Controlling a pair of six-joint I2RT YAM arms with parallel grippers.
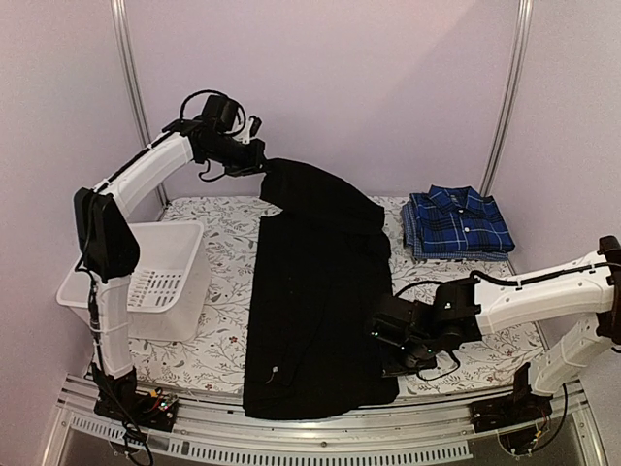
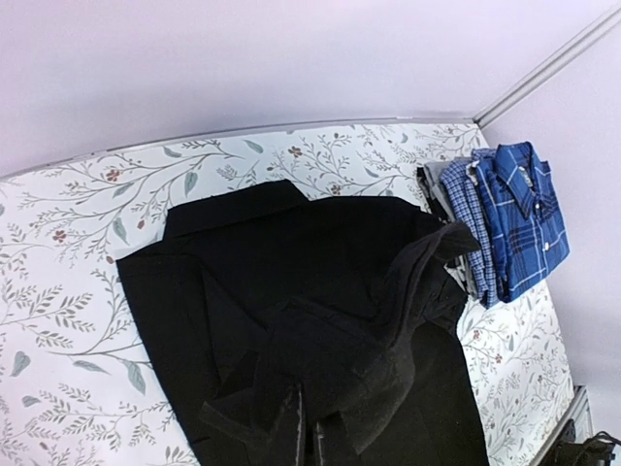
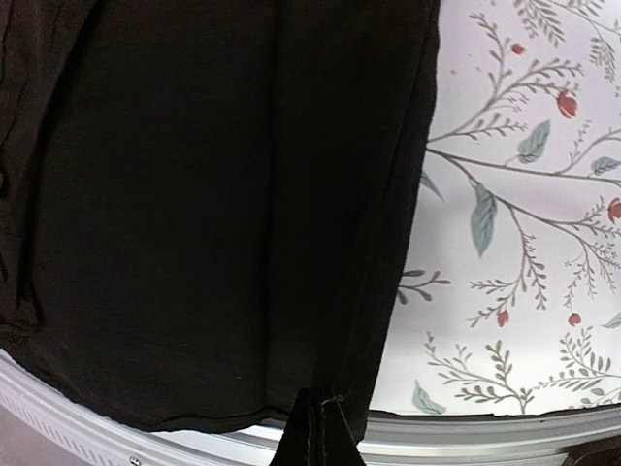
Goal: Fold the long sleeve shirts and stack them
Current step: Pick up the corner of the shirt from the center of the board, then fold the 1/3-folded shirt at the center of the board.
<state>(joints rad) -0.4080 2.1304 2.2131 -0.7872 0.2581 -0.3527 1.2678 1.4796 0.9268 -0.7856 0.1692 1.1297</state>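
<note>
Cloth right at my right gripper [image 3: 315, 432]: the jaws are pinched fully together on the near hem of the black shirt [image 3: 213, 194], close to its right corner. Just beyond the fingertips runs the metal rail [image 3: 466, 432] of the table's near edge. To the tool's right is floral table cover [image 3: 524, 243]. To its left and ahead there is only black fabric lying flat.

From overhead, this tool sits low on the table, tight against the shirt's right edge. The shirt body spreads leftward from it and runs lengthwise toward the back wall.

Farther off, my left gripper [image 1: 257, 163] is raised high over the back left of the table. Its jaws are closed on a bunched upper part of the same shirt. Which part it grips I cannot tell, as the folds hide it. The cloth hangs from the fingers [image 2: 291, 437] in a slack drape and meets the flat portion below.

The plaid shirt [image 1: 458, 223] lies to the right of that tool and below it. It is folded, collar up, in the far right corner, just beside the black drape. A white slotted basket [image 1: 165, 286] stands under the left arm, apart from the black shirt.
</note>
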